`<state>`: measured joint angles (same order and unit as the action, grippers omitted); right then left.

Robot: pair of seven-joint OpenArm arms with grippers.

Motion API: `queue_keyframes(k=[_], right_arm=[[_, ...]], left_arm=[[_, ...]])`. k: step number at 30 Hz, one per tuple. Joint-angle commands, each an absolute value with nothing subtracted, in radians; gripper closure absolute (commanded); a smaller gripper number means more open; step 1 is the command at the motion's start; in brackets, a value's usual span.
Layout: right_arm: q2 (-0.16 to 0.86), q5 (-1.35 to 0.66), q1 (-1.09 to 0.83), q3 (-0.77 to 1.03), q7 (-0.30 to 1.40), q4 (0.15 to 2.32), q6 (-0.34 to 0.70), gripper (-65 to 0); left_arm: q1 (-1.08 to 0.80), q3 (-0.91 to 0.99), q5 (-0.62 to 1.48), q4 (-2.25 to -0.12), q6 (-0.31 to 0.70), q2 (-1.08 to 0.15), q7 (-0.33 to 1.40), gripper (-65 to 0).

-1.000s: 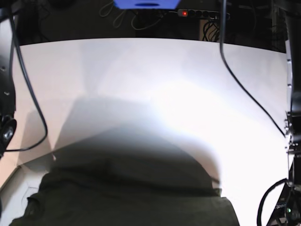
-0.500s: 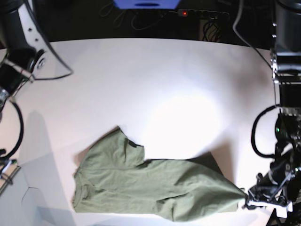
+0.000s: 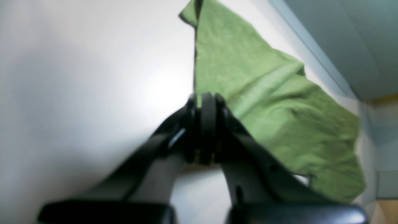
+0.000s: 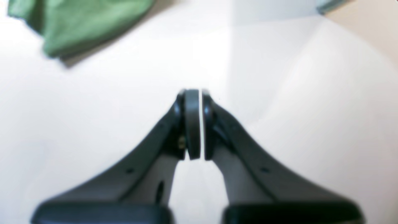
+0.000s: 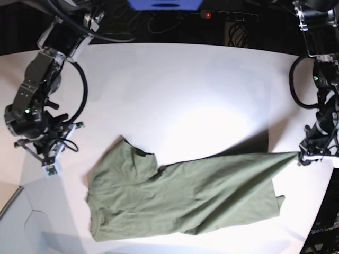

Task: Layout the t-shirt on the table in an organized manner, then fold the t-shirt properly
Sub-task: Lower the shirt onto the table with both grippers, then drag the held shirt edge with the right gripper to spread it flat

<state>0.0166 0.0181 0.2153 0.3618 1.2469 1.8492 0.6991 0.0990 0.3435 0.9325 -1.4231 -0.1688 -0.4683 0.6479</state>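
Left gripper [image 5: 305,157] clamped on hem corner of t-shirt [image 5: 180,198], fabric drawn taut toward it. Shirt's long axis runs across table [image 5: 175,90], collar end toward right arm. Right gripper [image 4: 196,124], jaws a sliver apart, empty, hovers beside collar end, shirt up-left of its tips. Nearer arm for far end: right.
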Motion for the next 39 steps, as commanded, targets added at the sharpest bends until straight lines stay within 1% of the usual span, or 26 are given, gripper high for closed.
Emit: queue_keyframes(k=[1, 4, 6, 9, 11, 14, 24, 32, 35, 37, 39], right_arm=[[0.018, 0.002, 0.231, 0.317, 1.228, 1.856, 0.698, -11.9], [0.019, 0.002, 0.231, 0.213, 1.227, 1.831, 0.698, -26.0], [0.018, 0.002, 0.24, 0.183, 1.219, 1.799, 0.698, -33.7], [0.013, 0.004, 0.285, 0.18, 1.17, 1.716, 0.698, -42.8], [0.013, 0.004, 0.311, 0.18, 1.136, 1.62, 0.698, -46.0], [0.013, 0.004, 0.344, 0.18, 1.084, 1.484, 0.698, -46.6], [-0.004, 0.005, 0.423, 0.18, 0.894, 1.185, 0.698, -46.6], [0.001, 0.005, 0.446, 0.18, 0.8, 1.055, 0.698, -46.5], [0.013, 0.005, 0.441, 0.18, 0.776, 1.044, 0.698, -46.2], [0.015, 0.005, 0.44, 0.18, 0.765, 1.044, 0.698, -44.0], [0.03, 0.005, 0.44, 0.18, 0.765, 1.044, 0.698, -38.1]], left_arm=[[0.108, 0.357, 0.943, -1.434, -0.173, -0.489, 0.634, -0.1], [0.068, 0.36, 0.943, -1.437, -0.173, -0.489, 0.631, -0.1], [0.048, 0.361, 0.944, -1.443, -0.173, -0.487, 0.631, -0.1], [0.024, 0.361, 0.944, -1.443, -0.173, -0.479, 0.631, -0.1], [0.015, 0.361, 0.941, -1.443, -0.173, -0.461, 0.631, -0.1], [0.01, 0.361, 0.943, -1.445, -0.173, -0.452, 0.631, -0.1], [0.012, 0.361, 0.943, -1.446, -0.173, -0.44, 0.631, -0.1], [0.015, 0.361, 0.937, -1.437, -0.173, -0.44, 0.63, -0.1], [0.015, 0.363, 0.937, -1.435, -0.173, -0.44, 0.63, -0.1], [0.016, 0.363, 0.935, -1.435, -0.173, -0.44, 0.63, -0.1], [0.018, 0.363, 0.935, -1.435, -0.173, -0.44, 0.63, -0.1]])
